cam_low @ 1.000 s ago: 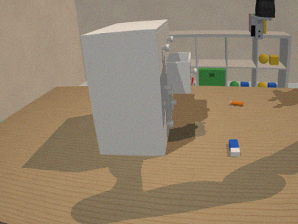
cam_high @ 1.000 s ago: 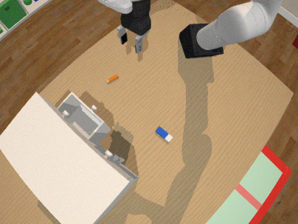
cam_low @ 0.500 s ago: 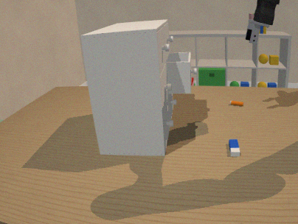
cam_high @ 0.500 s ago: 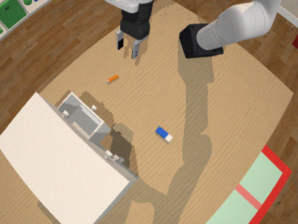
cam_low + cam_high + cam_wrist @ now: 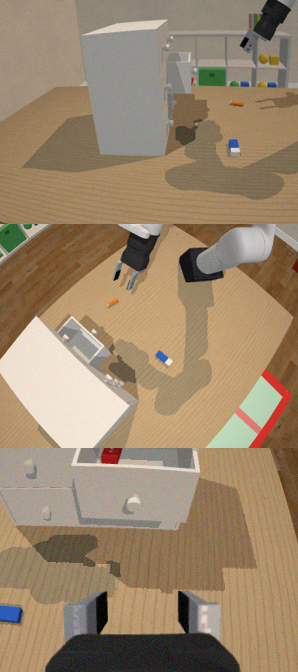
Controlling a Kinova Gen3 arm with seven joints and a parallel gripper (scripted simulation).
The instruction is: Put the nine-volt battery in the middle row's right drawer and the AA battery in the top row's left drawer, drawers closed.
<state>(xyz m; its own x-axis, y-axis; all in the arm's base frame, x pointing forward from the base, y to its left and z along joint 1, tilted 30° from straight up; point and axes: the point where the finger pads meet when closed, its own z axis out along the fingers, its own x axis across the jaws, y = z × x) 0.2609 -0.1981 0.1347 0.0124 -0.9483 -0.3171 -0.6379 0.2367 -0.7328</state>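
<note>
The white chest (image 5: 63, 382) (image 5: 127, 92) (image 5: 40, 498) stands upright. Its middle-row right drawer (image 5: 100, 354) (image 5: 178, 74) (image 5: 102, 493) is pulled well out and looks level. A red block (image 5: 111, 455), apparently the nine-volt battery, lies inside toward the left in the wrist view; the top view does not show it. The AA battery (image 5: 113, 302) (image 5: 237, 103), orange with a pale end, lies on the table in front of the chest. My gripper (image 5: 123, 284) (image 5: 245, 47) (image 5: 142, 606) is open and empty, high above the table, on the arm-base side of the AA battery.
A blue block with a white end (image 5: 164, 358) (image 5: 234, 147) (image 5: 10, 614) lies on the table in front of the chest's left side. A red-edged, pale green panel (image 5: 254, 397) is at the table's side. The arm's black base (image 5: 192, 264) stands opposite the chest.
</note>
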